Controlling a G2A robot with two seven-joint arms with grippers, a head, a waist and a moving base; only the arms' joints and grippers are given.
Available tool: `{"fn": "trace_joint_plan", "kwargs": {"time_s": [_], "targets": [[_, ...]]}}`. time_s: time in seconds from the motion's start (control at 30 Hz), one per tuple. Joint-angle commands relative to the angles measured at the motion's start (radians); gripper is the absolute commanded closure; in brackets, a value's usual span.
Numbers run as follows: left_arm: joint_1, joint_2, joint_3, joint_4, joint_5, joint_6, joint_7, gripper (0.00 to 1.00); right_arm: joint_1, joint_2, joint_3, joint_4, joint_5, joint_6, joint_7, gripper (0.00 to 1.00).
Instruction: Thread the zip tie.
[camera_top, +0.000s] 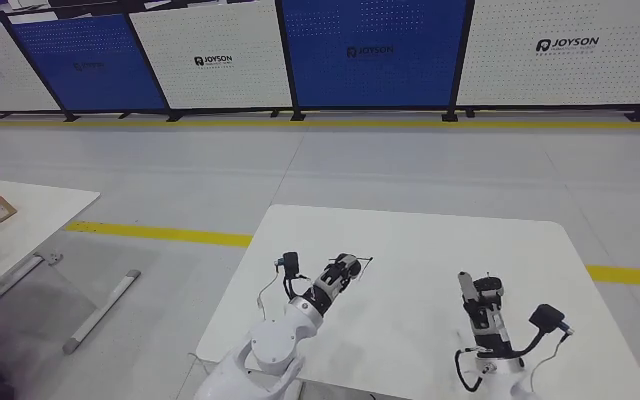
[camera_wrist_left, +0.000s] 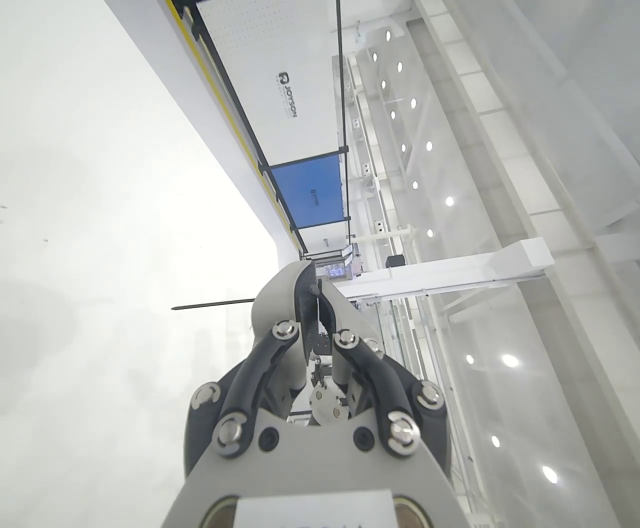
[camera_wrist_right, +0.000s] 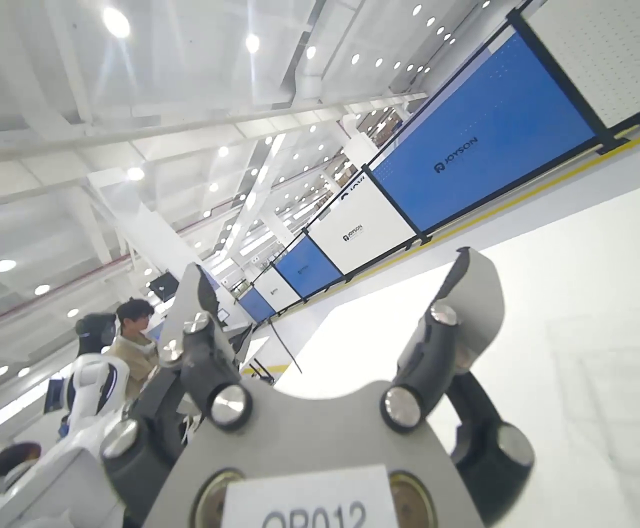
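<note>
Entry: thread the zip tie.

My left gripper (camera_wrist_left: 314, 287) is pinching a thin black plastic zip tie (camera_wrist_left: 215, 304). Both pads are pressing flat on the strap, with no gap between them. A small dark lump is sitting at the fingertips. I am reading it as the locking head, but I cannot confirm that. The long pointed tail is sticking out sideways from the grip, straight and free, over the white rectangular table (camera_top: 420, 240). In the top view the tail is pointing towards the table's near edge.

My right gripper (camera_wrist_right: 332, 287) is standing with its fingers spread wide and carrying nothing. It is well apart from the tie, above the table's near right part. In its wrist view the tail is showing as a thin dark line in the distance between the spread fingers.

Step in hand, as I am judging it: the tie is picked up and presented, and threading is not yet begun. No loop is formed.

The next move is calling for:
- the right fingers to close on the tail near its tip
- the strap to be bent round towards the head
- the tip to be lined up squarely with the head's slot

The tip is narrow and the strap is springy, so a slow approach is looking advisable.
</note>
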Motion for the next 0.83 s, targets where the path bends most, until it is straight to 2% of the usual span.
{"fn": "trace_joint_plan", "kwargs": {"time_s": [0.0,0.17,0.33,0.47,0.8], "targets": [[0.000,-0.002,-0.009,0.007,-0.011,0.015,0.027,1.00,-0.006,0.001,0.030,0.000,0.055,0.003,-0.004,0.00],[-0.005,-0.006,-0.029,0.022,-0.057,0.056,0.059,1.00,-0.025,0.002,0.091,-0.008,0.135,0.020,-0.001,0.00],[-0.002,-0.008,-0.044,0.030,-0.094,0.085,0.074,1.00,-0.037,-0.003,0.120,-0.017,0.186,0.037,-0.028,0.00],[0.000,-0.008,-0.045,0.037,-0.109,0.149,0.056,1.00,-0.041,-0.007,0.128,-0.018,0.227,0.063,-0.055,0.00],[-0.001,-0.008,-0.048,0.035,-0.116,0.153,0.057,1.00,-0.041,-0.007,0.128,-0.018,0.227,0.063,-0.055,0.00]]}}
